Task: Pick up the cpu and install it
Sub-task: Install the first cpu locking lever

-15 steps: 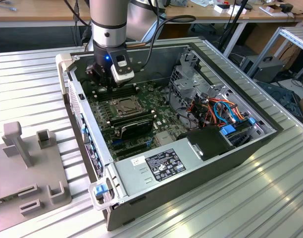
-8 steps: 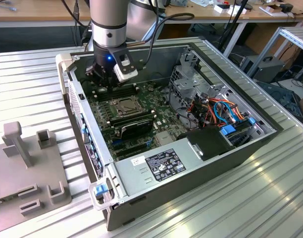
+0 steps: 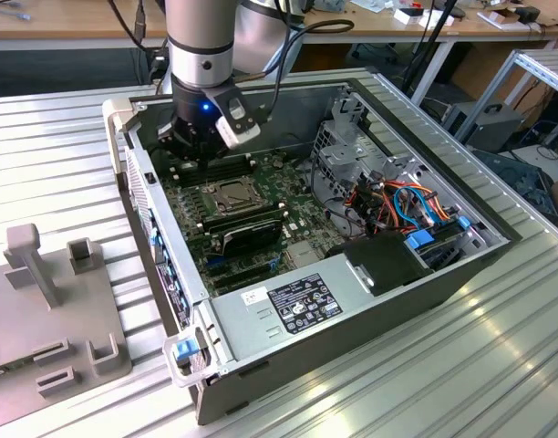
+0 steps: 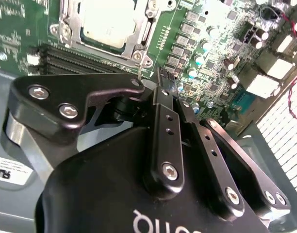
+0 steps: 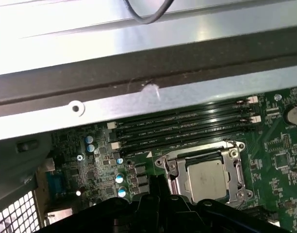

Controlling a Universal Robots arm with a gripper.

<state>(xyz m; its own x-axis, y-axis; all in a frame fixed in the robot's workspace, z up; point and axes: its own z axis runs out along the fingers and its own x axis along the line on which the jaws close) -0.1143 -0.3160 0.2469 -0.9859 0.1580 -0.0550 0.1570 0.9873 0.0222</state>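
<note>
Cpu [image 5: 206,177] sits in its socket [image 5: 173,170] just beside the tool [image 4: 160,83], jaws closed on nothing.

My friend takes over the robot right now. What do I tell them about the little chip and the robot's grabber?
Gripper: low inside the computer case, just beside the socket; no cpu is in it.
Cpu: lies flat in the socket, silver top up, with the metal frame around it.
Done: the cpu is picked up and seated.
Left: the pictures do not show whether the socket lever is latched, so check that.
</note>
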